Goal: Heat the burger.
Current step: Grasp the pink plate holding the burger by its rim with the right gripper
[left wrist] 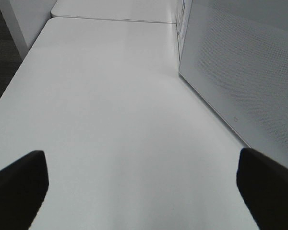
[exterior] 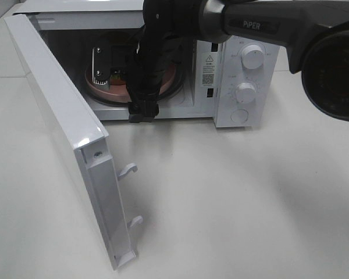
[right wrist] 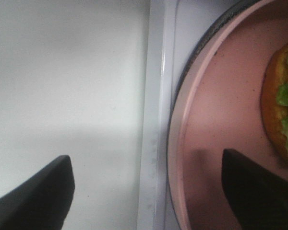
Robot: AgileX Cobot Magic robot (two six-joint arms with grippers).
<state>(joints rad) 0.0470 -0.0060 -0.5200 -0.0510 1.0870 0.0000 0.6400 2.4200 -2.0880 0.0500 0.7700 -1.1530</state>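
Beside the microwave (exterior: pixel 244 75), on its door side, our left gripper (left wrist: pixel 144 191) hangs over the bare white table (left wrist: pixel 110 120) with its two dark fingers (left wrist: pixel 19 187) spread wide and nothing between them. A white, finely dotted face of the microwave runs along one side of it (door or side wall, we cannot tell which). From the high camera, the door (exterior: pixel 58 110) stands swung fully open at the microwave's left, its two latch hooks pointing toward the middle of the table. Inside the cavity a pink plate (exterior: pixel 104 93) lies on the floor of the microwave, and our right arm (exterior: pixel 163 52) reaches in over it from above, hiding most of it. The right gripper (right wrist: pixel 146 191) has its jaws apart and grips nothing: one finger is over the table just outside the microwave's front sill, the other over the plate. The burger (right wrist: pixel 278 100) sits on the plate inside the microwave, deeper in than the gripper and clear of its fingers, with bun edge and green lettuce showing. At the microwave's right end are two round knobs (exterior: pixel 253 58).
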